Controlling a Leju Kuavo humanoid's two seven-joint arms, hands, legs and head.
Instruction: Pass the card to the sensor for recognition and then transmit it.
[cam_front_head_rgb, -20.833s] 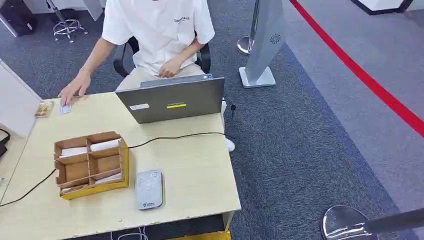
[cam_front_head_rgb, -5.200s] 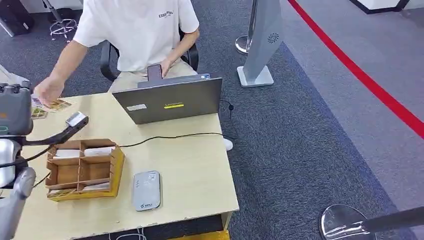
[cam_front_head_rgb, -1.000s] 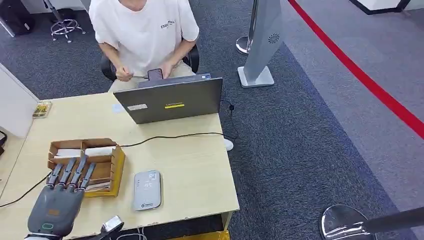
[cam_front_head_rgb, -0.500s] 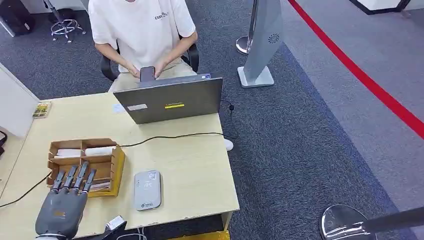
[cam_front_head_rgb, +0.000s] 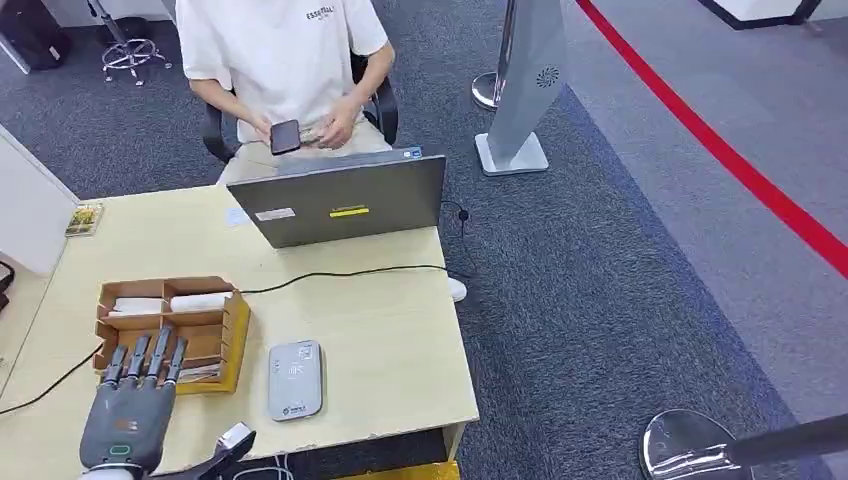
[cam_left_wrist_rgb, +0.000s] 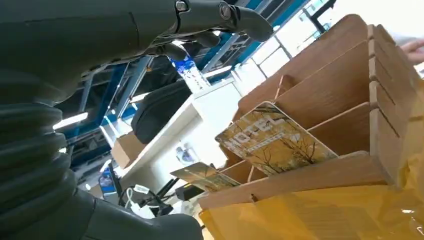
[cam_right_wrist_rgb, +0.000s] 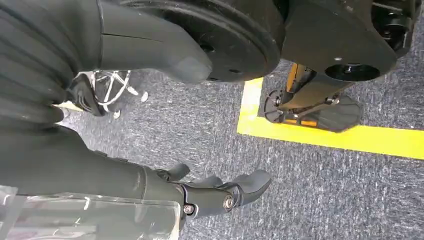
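The left robot hand (cam_front_head_rgb: 128, 415) had a flat grey back with a small orange mark and a green-lit ring at the wrist, and slim darker fingers (cam_front_head_rgb: 158, 352) with paler segments. Close up, its cover was grey and ribbed, with dark glossy shells and small screws. The right robot hand (cam_right_wrist_rgb: 220, 192) was likewise dark grey, with screw heads on its fingers.
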